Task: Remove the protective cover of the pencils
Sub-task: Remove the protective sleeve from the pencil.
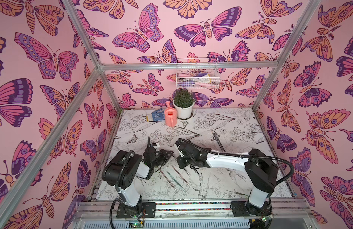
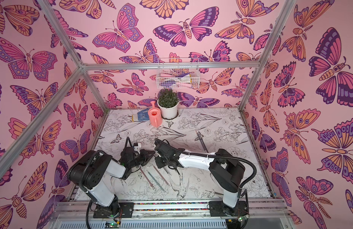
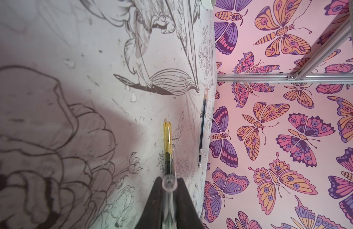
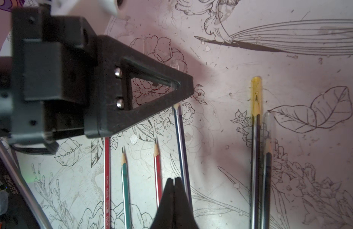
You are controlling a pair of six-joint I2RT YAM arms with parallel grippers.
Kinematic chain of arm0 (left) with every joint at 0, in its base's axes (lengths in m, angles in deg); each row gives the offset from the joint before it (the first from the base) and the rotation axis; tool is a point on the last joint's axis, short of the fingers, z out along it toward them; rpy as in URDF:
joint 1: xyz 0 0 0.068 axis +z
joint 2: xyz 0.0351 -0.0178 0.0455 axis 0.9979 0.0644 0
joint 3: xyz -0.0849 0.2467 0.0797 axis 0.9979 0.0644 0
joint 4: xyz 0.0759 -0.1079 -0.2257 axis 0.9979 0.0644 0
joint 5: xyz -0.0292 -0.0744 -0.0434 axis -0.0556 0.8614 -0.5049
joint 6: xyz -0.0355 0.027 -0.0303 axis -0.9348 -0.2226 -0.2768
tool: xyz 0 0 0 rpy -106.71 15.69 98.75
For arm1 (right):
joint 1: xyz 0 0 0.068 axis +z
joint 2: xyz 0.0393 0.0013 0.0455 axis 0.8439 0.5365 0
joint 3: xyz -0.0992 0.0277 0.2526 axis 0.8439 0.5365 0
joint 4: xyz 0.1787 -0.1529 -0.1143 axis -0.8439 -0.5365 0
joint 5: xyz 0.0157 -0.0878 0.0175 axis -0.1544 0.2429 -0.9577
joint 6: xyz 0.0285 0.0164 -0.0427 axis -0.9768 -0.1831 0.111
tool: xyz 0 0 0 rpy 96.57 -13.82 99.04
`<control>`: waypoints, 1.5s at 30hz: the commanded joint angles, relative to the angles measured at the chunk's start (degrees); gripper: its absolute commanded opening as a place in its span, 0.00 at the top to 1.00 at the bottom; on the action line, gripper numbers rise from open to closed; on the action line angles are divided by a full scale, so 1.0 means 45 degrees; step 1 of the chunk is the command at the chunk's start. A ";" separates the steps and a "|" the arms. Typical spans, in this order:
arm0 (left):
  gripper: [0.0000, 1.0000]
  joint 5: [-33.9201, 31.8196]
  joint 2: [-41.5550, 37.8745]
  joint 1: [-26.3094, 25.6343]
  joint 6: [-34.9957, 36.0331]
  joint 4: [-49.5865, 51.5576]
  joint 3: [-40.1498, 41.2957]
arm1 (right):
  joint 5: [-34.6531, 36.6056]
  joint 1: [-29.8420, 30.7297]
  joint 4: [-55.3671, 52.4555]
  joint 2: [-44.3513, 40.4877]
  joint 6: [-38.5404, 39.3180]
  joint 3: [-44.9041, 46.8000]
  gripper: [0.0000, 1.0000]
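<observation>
Left hand (image 3: 168, 181) is pinched on a clear cover (image 3: 168, 198). The tube crosses between its fingertips, with the rounded end poking out past them. Right hand (image 4: 174, 181) is pressed together low on the dark blue pencil (image 4: 180, 142). The shaft runs just beside its fingers, and I cannot tell whether it is truly clamped or only pinned.

I read this as a pull-apart setup: one hand anchors the shaft and the other takes the cap, so a straight draw along the pencil's axis should slide it free. In the right wrist view the pencil's tip meets the edge of the left hand's finger, so I judge the cover is barely on, if at all.

In a top view the hands meet toward the 6 o'clock part of the table (image 1: 241, 126), the left at 9 o'clock of the right. A red pencil (image 4: 106, 178), a green pencil (image 4: 125, 178) and a second red pencil (image 4: 157, 174) lie alongside with bare tips, so I take those as done.

Two more wait, touching side by side. One wears a yellow cover (image 4: 256, 93), the other a second clear cover (image 4: 268, 123), both out of the working hands' way.
</observation>
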 commanded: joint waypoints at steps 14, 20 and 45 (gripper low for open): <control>0.94 -0.0122 -0.1128 -0.0085 0.0619 0.1004 -0.0101 | 0.0083 -0.0046 -0.0667 0.0082 0.0176 -0.0641 0.57; 0.94 -0.0210 -0.1458 -0.0085 0.0783 0.1455 -0.0111 | 0.0079 -0.0039 -0.1105 0.0924 0.0409 -0.1252 0.57; 0.94 -0.2233 -0.3973 -0.0144 0.2345 0.6986 -0.1044 | -0.0361 -0.0018 -0.1256 0.0719 0.1609 -0.0616 0.97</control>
